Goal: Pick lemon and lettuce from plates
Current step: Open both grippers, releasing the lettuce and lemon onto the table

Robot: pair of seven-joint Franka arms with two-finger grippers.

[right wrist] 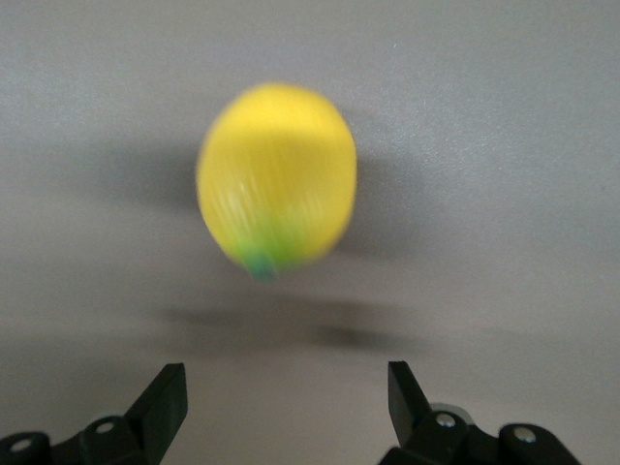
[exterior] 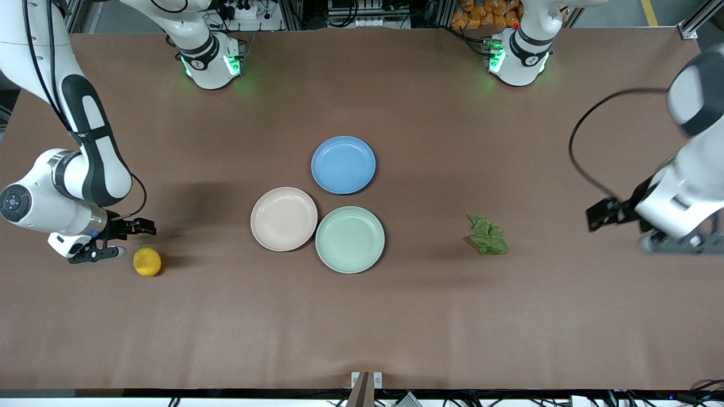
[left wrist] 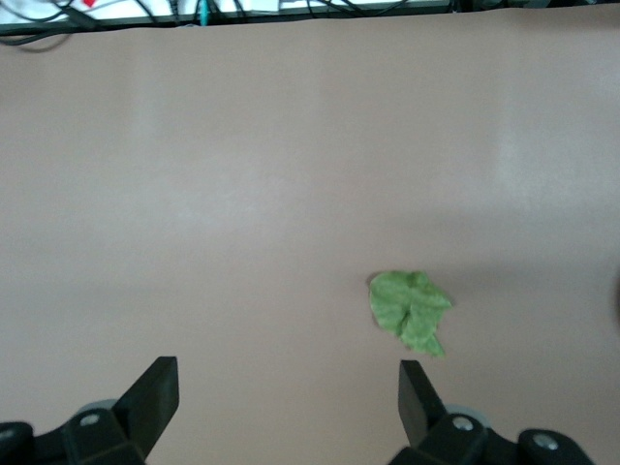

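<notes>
The lemon [exterior: 147, 262] lies on the bare table toward the right arm's end, off the plates. My right gripper [exterior: 116, 251] is low beside it, open and empty; in the right wrist view the lemon [right wrist: 277, 177] lies ahead of the open gripper [right wrist: 286, 387]. The lettuce [exterior: 487, 236] lies on the table toward the left arm's end, off the plates. My left gripper [exterior: 650, 244] is high above the table, farther toward that end, open and empty. The left wrist view shows the lettuce [left wrist: 409, 309] ahead of the open gripper [left wrist: 289, 387]. The beige-pink plate [exterior: 284, 219] and the mint green plate [exterior: 350, 239] are empty.
An empty blue plate [exterior: 343, 164] sits farther from the front camera than the other two and doesn't touch them. The arms' bases [exterior: 212, 59] stand along the table's edge farthest from the front camera. A cable [exterior: 582, 164] loops from the left arm.
</notes>
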